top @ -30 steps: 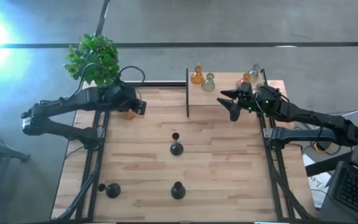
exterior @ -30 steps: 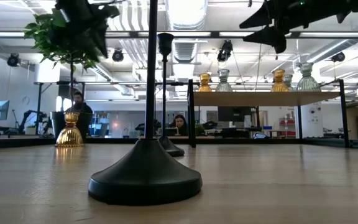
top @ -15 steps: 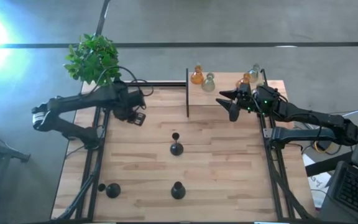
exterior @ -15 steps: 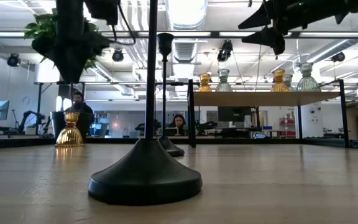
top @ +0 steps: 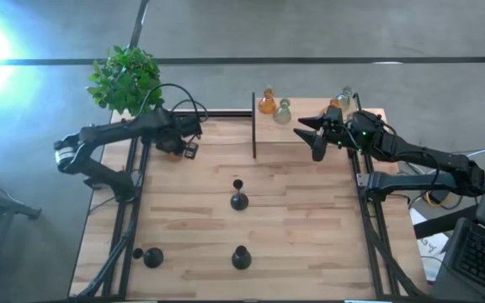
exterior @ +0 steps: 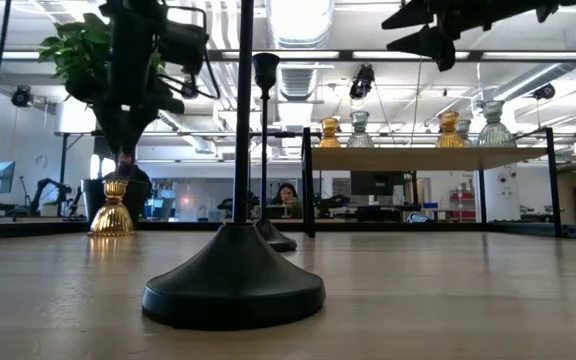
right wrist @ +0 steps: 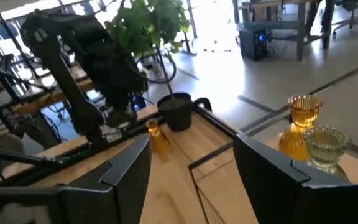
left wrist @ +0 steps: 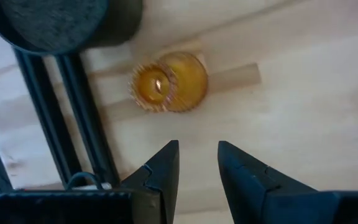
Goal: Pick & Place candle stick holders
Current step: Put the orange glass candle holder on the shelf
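An amber glass candle stick holder [left wrist: 166, 84] stands upright on its base on the wooden table's far left, near the plant pot [left wrist: 61, 22]. My left gripper [left wrist: 197, 163] hangs just above it [exterior: 113, 208], pointing steeply down, open, with nothing between its fingers. In the high view the gripper [top: 188, 148] covers the holder. My right gripper [top: 311, 140] hovers open and level, high above the table beside the raised shelf [top: 306, 126]. Amber holders [top: 266, 103] and clear ones [top: 283, 112] stand on the shelf. Black holders [top: 239, 200] [top: 241, 257] [top: 152, 257] stand on the table.
A green plant [top: 126, 77] in a black pot stands at the far left corner, close behind my left gripper. A dark upright divider [top: 253, 126] bounds the shelf's left side. Black rails [top: 133, 210] run along both table sides. People sit in the room behind.
My left gripper has come down toward the amber holder and tipped from slanting to pointing steeply down; it now hangs just above the holder. The holder has stayed in place.
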You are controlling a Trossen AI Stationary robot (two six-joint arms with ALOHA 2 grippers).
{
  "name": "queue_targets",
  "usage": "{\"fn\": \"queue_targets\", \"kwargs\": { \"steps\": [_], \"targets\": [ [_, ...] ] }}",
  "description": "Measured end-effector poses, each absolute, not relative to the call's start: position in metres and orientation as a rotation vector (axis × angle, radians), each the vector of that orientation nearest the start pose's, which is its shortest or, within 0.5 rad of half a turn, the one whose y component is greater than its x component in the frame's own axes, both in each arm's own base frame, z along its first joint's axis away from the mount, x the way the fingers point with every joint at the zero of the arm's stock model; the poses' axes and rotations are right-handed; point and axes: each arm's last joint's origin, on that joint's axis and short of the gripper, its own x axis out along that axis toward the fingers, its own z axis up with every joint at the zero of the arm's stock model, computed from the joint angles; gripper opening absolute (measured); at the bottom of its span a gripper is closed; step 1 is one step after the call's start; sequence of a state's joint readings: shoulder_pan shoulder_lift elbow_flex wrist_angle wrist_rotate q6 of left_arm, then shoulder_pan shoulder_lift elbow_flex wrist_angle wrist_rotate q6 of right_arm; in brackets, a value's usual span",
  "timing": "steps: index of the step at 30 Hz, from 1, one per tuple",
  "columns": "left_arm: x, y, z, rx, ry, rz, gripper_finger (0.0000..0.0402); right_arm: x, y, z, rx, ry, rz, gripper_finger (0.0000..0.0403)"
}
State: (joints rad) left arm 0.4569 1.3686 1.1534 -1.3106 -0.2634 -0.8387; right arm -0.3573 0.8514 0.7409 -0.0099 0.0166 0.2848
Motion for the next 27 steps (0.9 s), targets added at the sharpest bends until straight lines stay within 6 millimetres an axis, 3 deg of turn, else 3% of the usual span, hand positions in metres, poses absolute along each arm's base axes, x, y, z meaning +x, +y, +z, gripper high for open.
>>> {"fn": "queue_targets", "kwargs": {
  "steps": [14,27],
  "targets": [
    [0.206,0.12,0.254,-0.697,1.285,1.213,0.0115,0.18,-0.067,0.323,0.296,0.082,-0.388,0.0219],
    [0.202,0.127,0.24,-0.682,1.337,1.219,0.0115,0.18,-0.067,0.323,0.289,0.087,-0.388,0.0219]
  ]
}}
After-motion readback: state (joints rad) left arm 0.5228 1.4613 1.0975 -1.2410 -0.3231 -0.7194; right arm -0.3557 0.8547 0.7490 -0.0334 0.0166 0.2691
